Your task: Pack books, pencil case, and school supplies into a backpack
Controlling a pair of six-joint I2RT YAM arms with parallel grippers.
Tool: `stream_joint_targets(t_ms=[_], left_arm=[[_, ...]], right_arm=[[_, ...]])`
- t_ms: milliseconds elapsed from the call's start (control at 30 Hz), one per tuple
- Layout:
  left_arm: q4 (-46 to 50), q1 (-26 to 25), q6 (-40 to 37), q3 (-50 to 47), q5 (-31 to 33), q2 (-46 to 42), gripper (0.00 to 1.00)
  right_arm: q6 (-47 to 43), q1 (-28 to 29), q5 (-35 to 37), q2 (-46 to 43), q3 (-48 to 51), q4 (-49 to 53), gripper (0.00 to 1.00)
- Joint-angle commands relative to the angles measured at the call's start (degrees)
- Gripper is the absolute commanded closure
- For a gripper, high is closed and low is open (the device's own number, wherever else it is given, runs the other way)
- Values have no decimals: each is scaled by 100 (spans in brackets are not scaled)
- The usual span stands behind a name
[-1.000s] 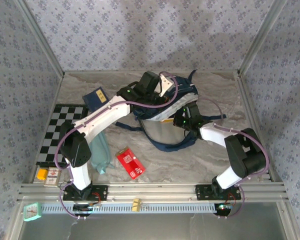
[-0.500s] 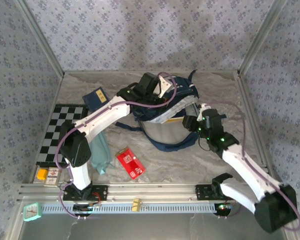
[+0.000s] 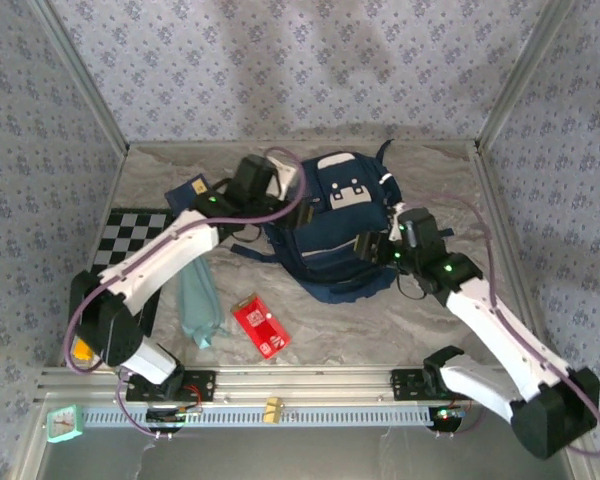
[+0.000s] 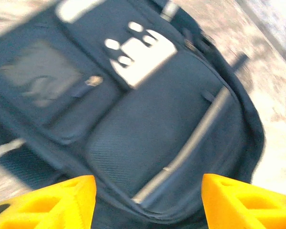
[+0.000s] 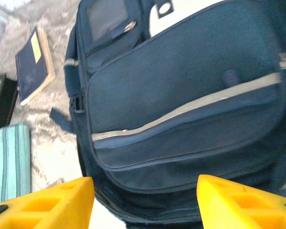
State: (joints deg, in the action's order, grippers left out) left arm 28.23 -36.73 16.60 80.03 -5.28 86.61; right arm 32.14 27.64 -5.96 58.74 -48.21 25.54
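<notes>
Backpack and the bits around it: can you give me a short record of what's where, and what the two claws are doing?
backpack: lying front up on the table
left gripper: open, empty, over the backpack
right gripper: open, empty, over the backpack
pencil case: outside, left of the backpack
red packet: outside, right of the pencil case
navy book: outside, by the backpack's far-left corner

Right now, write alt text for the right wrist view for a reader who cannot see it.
A navy backpack lies in front of the open right gripper, whose yellow fingers hold nothing. To its left lie a navy book with a yellow label and a teal pencil case.
</notes>
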Motion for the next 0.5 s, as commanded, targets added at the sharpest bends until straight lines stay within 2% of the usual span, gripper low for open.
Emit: stream_joint_targets(t_ms=[0,133,233,467], left_arm=[[462,545,528,-241,907,28,35],[1039,1338,783,52,1185,642,32],[1235,1628,721,292,1674,1182,30],[1923,2053,652,1678,1954,2943,29]], right_arm=[[47,380,-59,614,-445,-131,39],[71,701,-350,1522,-884,-460,38],[56,887,-406,2094,-1103,-764,37],[105,1209,-474,3360,-1944,-933,37]])
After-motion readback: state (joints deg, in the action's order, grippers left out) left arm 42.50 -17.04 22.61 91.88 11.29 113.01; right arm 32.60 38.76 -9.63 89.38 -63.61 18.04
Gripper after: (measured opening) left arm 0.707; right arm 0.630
